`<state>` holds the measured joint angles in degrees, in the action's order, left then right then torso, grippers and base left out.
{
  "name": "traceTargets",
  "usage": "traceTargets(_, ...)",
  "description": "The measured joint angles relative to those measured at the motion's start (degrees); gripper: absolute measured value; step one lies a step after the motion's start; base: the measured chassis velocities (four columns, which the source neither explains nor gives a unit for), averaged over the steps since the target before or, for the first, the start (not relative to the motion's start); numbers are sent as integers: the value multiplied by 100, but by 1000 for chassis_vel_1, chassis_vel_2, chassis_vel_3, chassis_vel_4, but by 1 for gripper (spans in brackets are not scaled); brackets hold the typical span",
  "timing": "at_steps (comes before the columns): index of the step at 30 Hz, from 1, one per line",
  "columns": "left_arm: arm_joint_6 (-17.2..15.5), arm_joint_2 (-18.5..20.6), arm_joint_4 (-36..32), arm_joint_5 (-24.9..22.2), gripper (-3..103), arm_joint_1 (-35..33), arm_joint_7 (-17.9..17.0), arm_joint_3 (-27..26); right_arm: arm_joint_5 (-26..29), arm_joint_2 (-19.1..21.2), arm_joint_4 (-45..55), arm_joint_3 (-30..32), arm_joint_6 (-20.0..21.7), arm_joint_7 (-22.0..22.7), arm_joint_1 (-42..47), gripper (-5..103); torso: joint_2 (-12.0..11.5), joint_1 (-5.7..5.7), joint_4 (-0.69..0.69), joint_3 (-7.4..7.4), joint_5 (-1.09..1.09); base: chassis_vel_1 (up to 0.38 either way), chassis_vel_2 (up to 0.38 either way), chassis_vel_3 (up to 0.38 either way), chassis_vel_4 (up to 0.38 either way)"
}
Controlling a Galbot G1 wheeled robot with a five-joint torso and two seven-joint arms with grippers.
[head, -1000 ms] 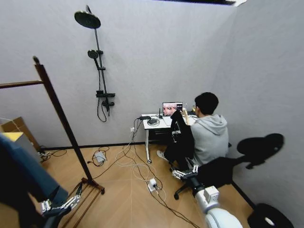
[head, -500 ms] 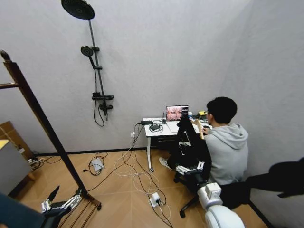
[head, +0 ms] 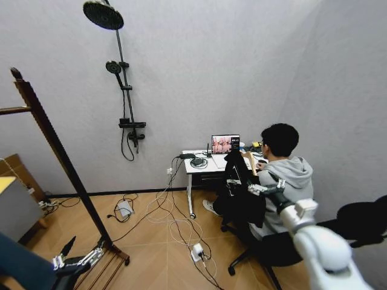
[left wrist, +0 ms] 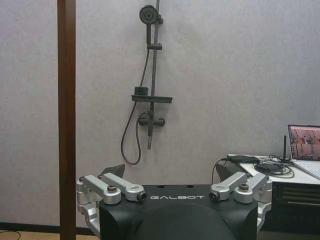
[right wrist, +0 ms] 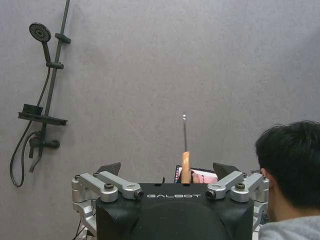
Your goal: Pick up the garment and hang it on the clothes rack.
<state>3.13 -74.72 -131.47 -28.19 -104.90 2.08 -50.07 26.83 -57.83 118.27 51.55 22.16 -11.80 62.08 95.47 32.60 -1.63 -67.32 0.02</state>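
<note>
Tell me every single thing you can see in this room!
Black soft jacket on a light wooden hanger: one, black, hanging at the right end effector, in front of the seated person.
Tall reddish-brown wooden clothes rack: one, dark brown, far left, upright leaning in the head view.
Black metal shower set: one, black, on the grey back wall.
Small white desk: one, white, against the back wall.
Open laptop: one, lit screen, on the desk.
Tangled cables: several, black and white, on the wooden floor.
Person in a grey hoodie: one, seated at the desk.
Left end effector: one, silver, low by the rack's foot, open.
Right end effector: one, silver, raised at the jacket.
</note>
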Motion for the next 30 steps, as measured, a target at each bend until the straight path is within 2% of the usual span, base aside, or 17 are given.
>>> traceTargets(1,0,0,0,0,100,0,-1,0,145,229,-377,-76,-144,-3,-275,100,0,0,0,0,-3,0,0,0,0)
traceTargets(3,0,0,0,0,100,0,-1,0,180,405,-848,-246,-341,60,-602,100,0,0,2,0,0,0,0,0,0)
traceTargets(7,0,0,0,0,100,0,-1,0,176,522,-1264,-438,-381,163,-945,100,0,-1,2,0,-1,0,0,0,0)
traceTargets(10,0,0,0,0,100,0,-1,0,198,569,-1558,-566,-426,149,-1163,100,0,-1,1,0,-1,0,0,0,0)
traceTargets(18,0,0,0,0,100,0,-1,0,377,557,-2264,-1080,-885,-184,-1677,100,0,-1,0,0,-1,0,0,0,0)
traceTargets(26,0,0,0,0,100,0,0,0,479,641,-3061,-1814,-912,-162,-2593,100,0,-1,1,0,-3,0,0,0,0)
traceTargets(30,0,0,0,0,100,0,0,0,540,610,-3179,-2007,-854,-56,-2749,100,0,-1,1,1,-2,0,0,0,0)
